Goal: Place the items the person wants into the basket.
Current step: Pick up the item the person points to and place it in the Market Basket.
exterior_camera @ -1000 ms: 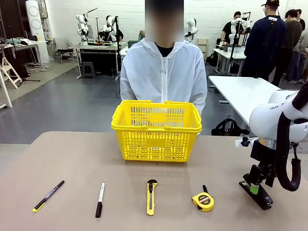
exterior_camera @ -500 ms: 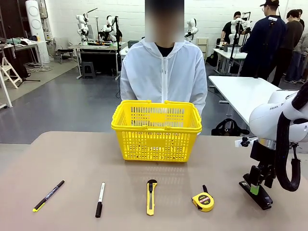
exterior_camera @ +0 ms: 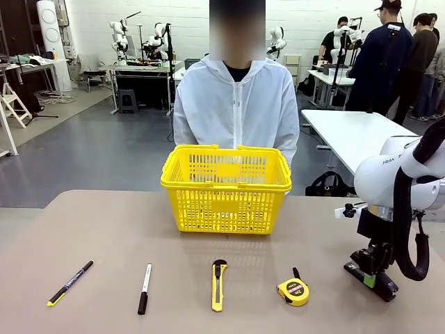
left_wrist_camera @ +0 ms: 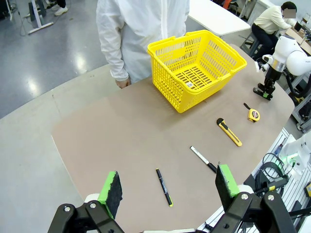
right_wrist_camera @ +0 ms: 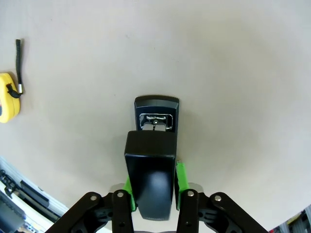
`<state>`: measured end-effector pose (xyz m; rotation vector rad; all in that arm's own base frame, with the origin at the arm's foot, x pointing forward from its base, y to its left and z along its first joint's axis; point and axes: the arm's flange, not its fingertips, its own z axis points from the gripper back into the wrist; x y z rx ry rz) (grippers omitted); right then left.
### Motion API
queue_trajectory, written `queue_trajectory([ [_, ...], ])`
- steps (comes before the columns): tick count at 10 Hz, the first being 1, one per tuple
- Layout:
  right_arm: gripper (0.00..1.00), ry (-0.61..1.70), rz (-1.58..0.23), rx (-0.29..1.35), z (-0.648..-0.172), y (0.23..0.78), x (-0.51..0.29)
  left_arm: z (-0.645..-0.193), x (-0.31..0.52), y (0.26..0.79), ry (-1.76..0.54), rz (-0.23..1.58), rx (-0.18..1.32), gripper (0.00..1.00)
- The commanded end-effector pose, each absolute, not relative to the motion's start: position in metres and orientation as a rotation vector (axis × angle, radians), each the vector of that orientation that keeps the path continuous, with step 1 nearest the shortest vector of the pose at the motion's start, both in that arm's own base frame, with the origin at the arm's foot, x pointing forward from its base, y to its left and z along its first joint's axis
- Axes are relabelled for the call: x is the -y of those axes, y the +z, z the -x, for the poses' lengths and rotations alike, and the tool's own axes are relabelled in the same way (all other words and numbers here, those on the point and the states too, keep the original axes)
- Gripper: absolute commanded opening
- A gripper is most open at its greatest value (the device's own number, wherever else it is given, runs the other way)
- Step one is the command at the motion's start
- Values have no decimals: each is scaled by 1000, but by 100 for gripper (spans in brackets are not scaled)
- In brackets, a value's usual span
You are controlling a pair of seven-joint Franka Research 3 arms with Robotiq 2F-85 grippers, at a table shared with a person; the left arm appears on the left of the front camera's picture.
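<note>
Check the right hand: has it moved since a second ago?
Yes. The right hand, shut on a black stapler, moved slightly down.

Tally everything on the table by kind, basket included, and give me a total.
2 pens: black pen, white marker
1 utility knife
1 tape measure
1 stapler, clamped in the right gripper
1 basket
Total: 6
</note>
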<state>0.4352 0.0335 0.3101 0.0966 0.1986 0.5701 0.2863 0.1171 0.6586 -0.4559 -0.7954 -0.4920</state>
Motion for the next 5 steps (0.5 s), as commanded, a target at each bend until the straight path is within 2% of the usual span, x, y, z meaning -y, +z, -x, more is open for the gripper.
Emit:
queue_trajectory([
  [1, 0, 589, -76, -194, -439, 305, -32, -285, -120, 657, -508, 458, 803, 100],
  [5, 0, 579, -72, -191, -437, 311, -31, -285, -120, 657, -508, 458, 803, 100],
])
